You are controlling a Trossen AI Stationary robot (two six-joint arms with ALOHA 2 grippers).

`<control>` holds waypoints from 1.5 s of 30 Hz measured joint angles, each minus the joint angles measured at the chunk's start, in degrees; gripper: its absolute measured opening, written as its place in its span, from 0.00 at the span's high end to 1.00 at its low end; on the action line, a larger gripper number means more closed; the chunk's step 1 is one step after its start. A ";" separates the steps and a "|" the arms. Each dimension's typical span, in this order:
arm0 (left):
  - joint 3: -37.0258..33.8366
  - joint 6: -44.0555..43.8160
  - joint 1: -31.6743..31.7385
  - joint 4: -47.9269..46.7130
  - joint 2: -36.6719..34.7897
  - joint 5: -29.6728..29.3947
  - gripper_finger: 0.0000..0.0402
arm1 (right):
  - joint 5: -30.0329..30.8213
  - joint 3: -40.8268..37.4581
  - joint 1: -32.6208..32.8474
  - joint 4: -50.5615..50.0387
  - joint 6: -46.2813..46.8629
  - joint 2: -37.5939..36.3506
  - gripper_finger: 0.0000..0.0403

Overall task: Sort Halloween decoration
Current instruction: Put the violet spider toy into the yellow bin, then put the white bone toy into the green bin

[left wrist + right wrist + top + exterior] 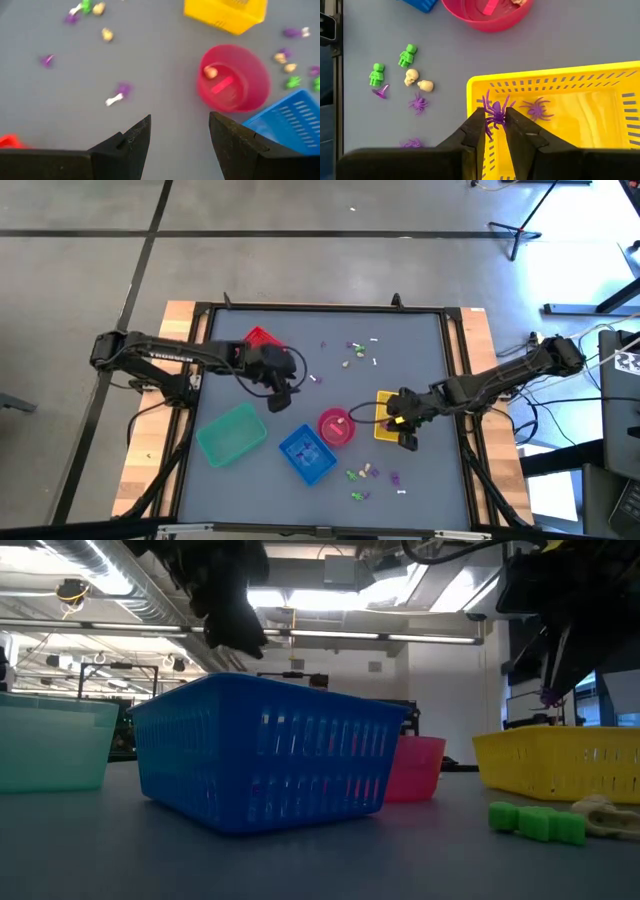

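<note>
I'm running the rig remotely; sorting is partly done, by my read. My right gripper point(495, 131) hangs over the rim of the yellow basket point(600, 72), jaws pinching a purple spider point(496, 113). One more purple spider point(537, 108) already lies inside that basket. The pink bowl point(232, 77) holds a cream piece point(210, 72) plus a pink item I can't identify.

Left to do: plenty. Near the yellow basket, on the grey table point(570, 35), sit two green skeleton figures point(407, 55), two cream skulls point(411, 76) and a loose purple spider point(418, 104). A second scatter of trinkets point(358, 352) lies at the far side of the table. Blue basket point(307, 454): some purple pieces inside; teal basket point(232, 433) and red basket point(261, 338) look empty.

The held spider hangs flat betw. the fingers, body gripped, legs fanning out past the fingertips toward the basket interior. Its long axis runs roughly in line w/ the fingers.

My left gripper point(179, 137) hovers above the table betw. red basket and pink bowl, jaws about half open, empty.
</note>
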 joint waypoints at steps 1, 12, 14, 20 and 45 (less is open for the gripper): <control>0.00 -0.01 -0.66 1.29 0.00 -0.01 0.54 | -0.09 0.00 -0.02 0.03 0.01 0.00 0.83; 0.02 -0.01 -9.33 13.99 0.00 -3.47 0.54 | -1.53 0.00 -0.06 0.01 -0.20 0.02 0.82; 0.02 0.00 -11.05 14.13 0.00 -5.50 0.54 | -1.55 0.00 -0.04 0.01 -0.21 0.02 0.80; 0.02 -0.01 -15.35 14.11 0.00 -11.42 0.54 | -1.99 0.00 -0.04 0.01 -0.14 0.02 0.63; 0.02 -0.03 -18.25 14.00 0.00 -15.13 0.54 | -15.50 9.40 5.83 0.14 1.09 0.02 0.47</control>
